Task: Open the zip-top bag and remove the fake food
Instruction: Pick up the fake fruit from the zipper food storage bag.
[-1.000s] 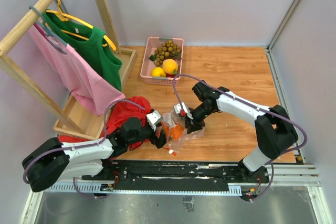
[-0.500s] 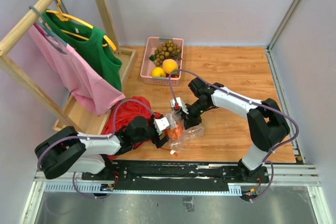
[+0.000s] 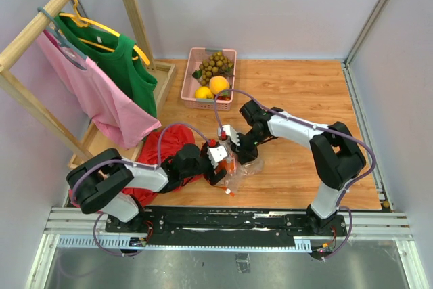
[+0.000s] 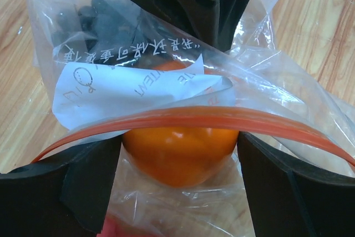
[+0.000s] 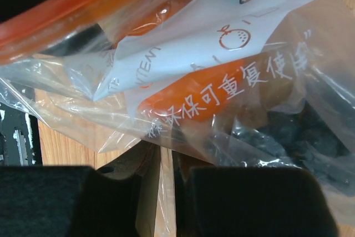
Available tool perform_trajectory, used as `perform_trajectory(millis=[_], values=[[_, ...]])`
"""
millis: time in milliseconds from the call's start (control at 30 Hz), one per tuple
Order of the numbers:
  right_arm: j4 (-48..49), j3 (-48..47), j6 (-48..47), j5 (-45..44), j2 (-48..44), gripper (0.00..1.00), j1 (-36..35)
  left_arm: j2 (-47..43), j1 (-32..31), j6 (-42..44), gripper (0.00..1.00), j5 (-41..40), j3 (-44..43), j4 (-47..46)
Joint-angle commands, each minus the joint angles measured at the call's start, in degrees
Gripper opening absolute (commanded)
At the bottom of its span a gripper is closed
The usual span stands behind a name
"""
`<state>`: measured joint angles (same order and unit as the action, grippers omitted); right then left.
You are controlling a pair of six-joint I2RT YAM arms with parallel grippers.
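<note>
Wooden bench (image 3: 304, 93) carried the zip-top bag (image 3: 247, 167), nearer us than the pink basket (image 3: 188, 79). Our right end effector (image 5: 166, 190) pinched its film as an anchor. Our left end effector (image 4: 178, 165) gaped around the fake food (image 4: 177, 148) inside.

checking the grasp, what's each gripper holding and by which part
Right gripper pinches the zip-top bag by its clear film, away from the zip strip. Left gripper: wide fingers flank the orange fruit; a grip cannot be told.

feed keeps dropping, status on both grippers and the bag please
Left gripper open astride round orange plastic fruit in clear crinkly zip-top bag. Right gripper shut on bag film. Red cloth beside left arm.
</note>
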<state>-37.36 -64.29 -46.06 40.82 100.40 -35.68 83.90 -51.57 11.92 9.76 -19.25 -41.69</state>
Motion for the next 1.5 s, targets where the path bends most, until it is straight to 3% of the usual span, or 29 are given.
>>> perform_trajectory(millis=[0,367,567,700,833,1067,1167,1267,1467], values=[[1.1,-2.02,2.07,0.27,1.18,0.14,-0.77,4.17,-0.46,-2.38,0.84,2.8,-2.02,-4.79],[1.18,-1.52,1.79,1.6,0.81,0.14,-0.81,11.46,-0.45,-6.91,0.67,5.91,-7.42,-4.52],[1.16,-0.84,1.4,0.81,-0.97,0.15,-0.07,11.56,-0.46,-7.99,0.79,3.24,-6.76,-3.8],[0.56,-0.52,0.6,1.26,-3.79,0.16,2.79,11.45,-0.46,-7.94,0.79,2.06,-6.62,-2.95],[-1.81,-0.38,-3.2,4.17,-6.64,0.25,6.17,11.46,-0.46,-9.31,0.79,1.81,-5.82,-4.84],[-2.45,0.01,-4.68,3.07,-7.31,0.33,6.53,10.41,-0.46,-10.06,0.8,2.23,-5.61,-6.04],[2.48,-0.57,1.67,-0.12,-5.94,0.31,6.5,10.19,-0.46,-10.53,0.88,2.35,-6.42,-5.45],[5.41,-2.84,7.35,-5.43,-3.24,0.23,6.4,10.57,-0.46,-11.0,0.96,2.59,-7.56,-3.86],[5.95,-4.02,8.65,-10.7,-0.68,0.16,5.98,11.38,-0.46,-11.8,0.99,1.75,-9.11,-1.44]])
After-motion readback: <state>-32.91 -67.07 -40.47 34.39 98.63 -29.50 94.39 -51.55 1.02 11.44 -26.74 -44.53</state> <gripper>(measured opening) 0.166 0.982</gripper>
